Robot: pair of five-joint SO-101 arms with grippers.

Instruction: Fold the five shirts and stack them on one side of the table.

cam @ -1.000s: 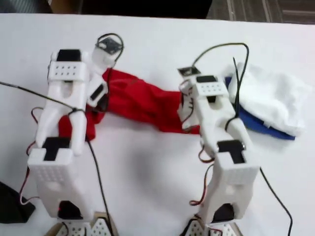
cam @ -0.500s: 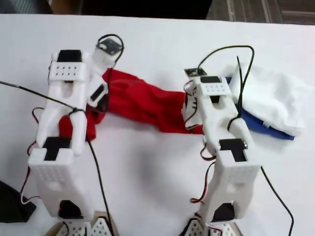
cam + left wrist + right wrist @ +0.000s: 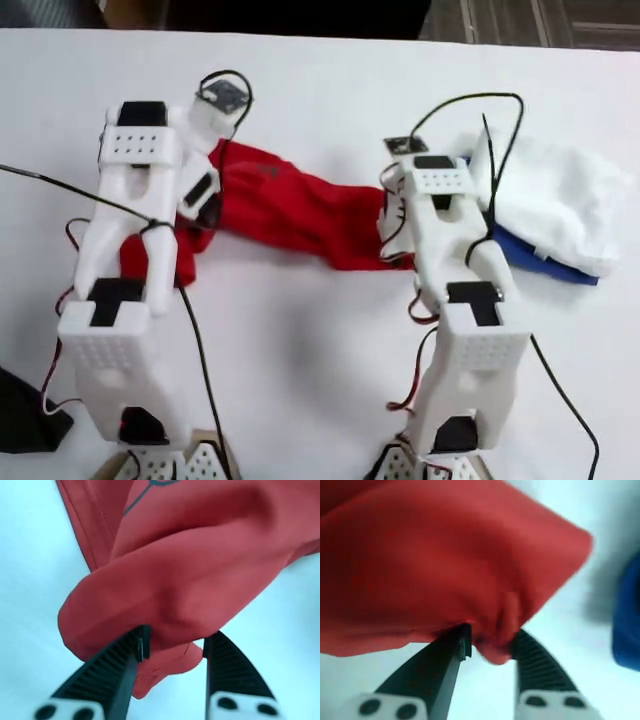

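left gripper (image 3: 172, 647): open at red shirt (image 3: 290, 210) | right gripper (image 3: 490, 645): clamped on its other end | white shirt (image 3: 560, 195) atop blue shirt (image 3: 530, 255)

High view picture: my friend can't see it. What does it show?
The right arm holds one end of a red shirt that stretches to the left arm on the white table. A white shirt lies on a blue shirt beside the right arm.

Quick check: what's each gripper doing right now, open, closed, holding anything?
Left gripper: open at one end of the red shirt, holding nothing.
Right gripper: closed on the other end of the same shirt.
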